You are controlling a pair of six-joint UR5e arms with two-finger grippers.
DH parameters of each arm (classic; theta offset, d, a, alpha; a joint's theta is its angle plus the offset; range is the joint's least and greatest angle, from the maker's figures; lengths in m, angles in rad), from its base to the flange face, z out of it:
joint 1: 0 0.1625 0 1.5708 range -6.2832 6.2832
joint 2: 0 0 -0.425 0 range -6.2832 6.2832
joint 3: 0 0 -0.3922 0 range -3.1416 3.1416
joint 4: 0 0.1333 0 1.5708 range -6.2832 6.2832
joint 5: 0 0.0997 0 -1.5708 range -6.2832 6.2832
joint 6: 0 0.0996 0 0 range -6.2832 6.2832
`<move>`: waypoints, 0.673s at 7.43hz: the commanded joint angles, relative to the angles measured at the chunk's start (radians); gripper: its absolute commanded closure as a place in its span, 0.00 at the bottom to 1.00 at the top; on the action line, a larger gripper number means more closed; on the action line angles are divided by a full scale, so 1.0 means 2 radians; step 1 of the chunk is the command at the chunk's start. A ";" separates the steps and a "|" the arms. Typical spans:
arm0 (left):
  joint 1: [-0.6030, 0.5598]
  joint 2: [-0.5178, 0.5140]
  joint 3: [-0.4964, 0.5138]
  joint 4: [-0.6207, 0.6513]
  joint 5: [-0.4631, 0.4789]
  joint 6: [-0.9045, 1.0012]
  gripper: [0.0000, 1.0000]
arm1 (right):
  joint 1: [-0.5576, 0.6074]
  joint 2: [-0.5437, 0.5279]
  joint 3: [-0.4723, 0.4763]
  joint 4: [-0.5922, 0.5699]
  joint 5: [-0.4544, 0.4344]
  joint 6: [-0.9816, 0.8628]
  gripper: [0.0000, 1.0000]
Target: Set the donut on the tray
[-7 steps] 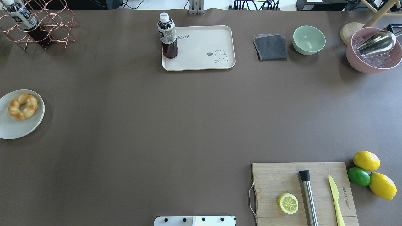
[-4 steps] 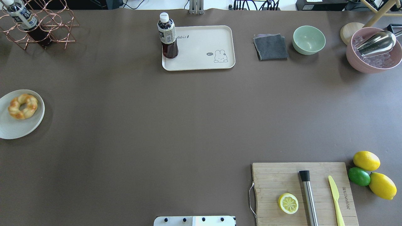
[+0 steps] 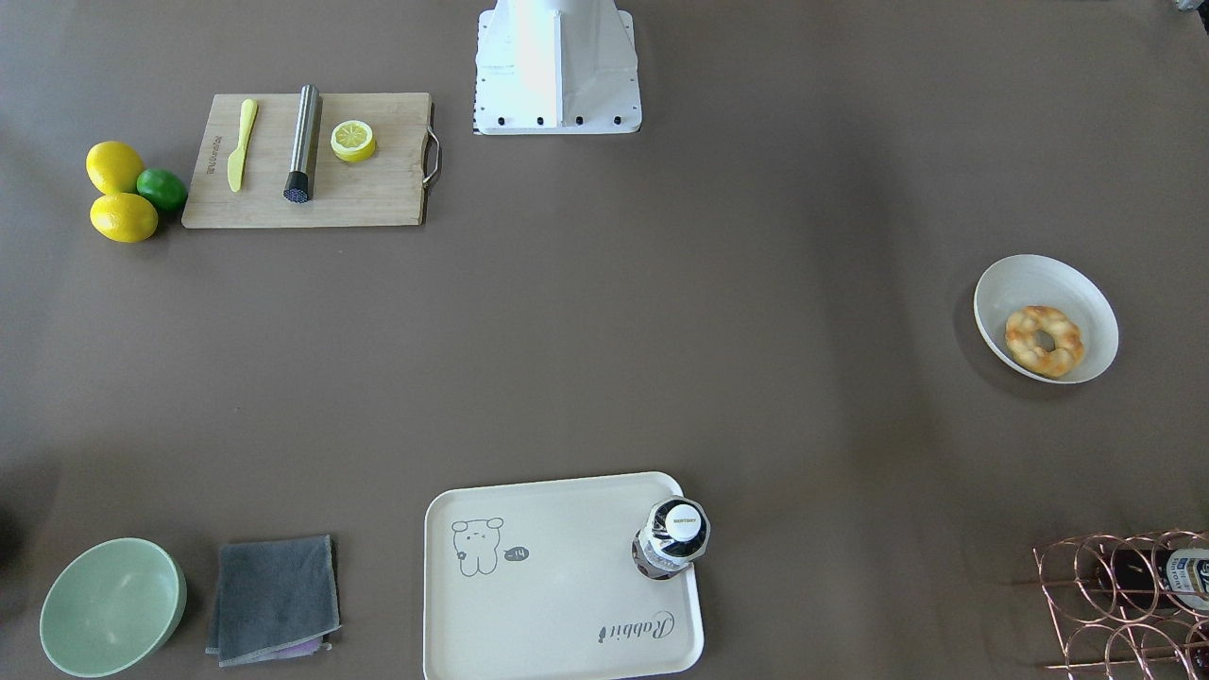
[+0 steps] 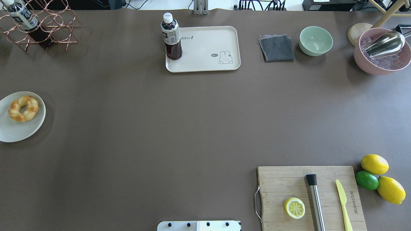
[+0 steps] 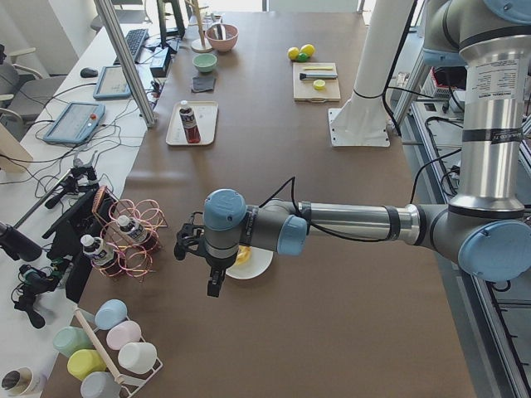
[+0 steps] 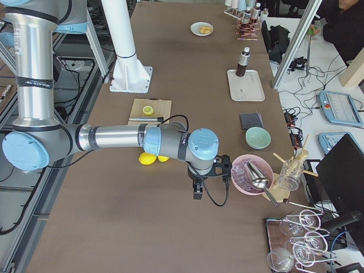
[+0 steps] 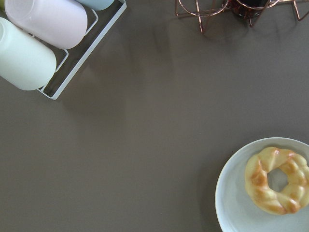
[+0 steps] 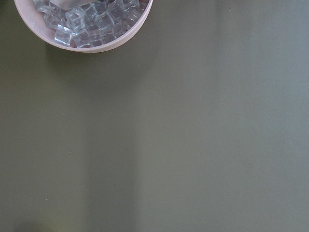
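Note:
The golden braided donut [image 4: 23, 108] lies on a white plate [image 4: 16, 132] at the table's left edge; it also shows in the front view [image 3: 1044, 340] and the left wrist view [image 7: 277, 180]. The cream tray [image 4: 205, 48] with the cartoon drawing lies at the far middle, with a dark bottle [image 4: 171, 37] standing on its left end. My left gripper [image 5: 213, 284] hangs beside the plate and shows only in the exterior left view; it is open. My right gripper [image 6: 197, 190] hangs by the pink bowl, also open.
A copper wire rack [image 4: 48, 25] holding a bottle stands far left. A grey cloth [image 4: 276, 48], a green bowl [image 4: 316, 40] and a pink ice bowl [image 4: 382, 53] line the far right. A cutting board [image 4: 311, 197] with a lemon half, and whole citrus [image 4: 374, 164], lie near right.

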 commanded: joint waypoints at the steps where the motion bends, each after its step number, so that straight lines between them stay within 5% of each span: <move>1: 0.000 0.036 0.003 -0.053 0.001 -0.005 0.02 | 0.000 -0.002 0.003 0.001 -0.003 -0.004 0.00; 4: 0.005 0.054 -0.001 -0.066 -0.024 -0.063 0.02 | 0.000 -0.001 0.010 0.001 -0.002 -0.001 0.00; 5: 0.029 0.071 -0.001 -0.114 -0.038 -0.108 0.02 | 0.000 0.000 0.010 0.001 -0.002 0.000 0.00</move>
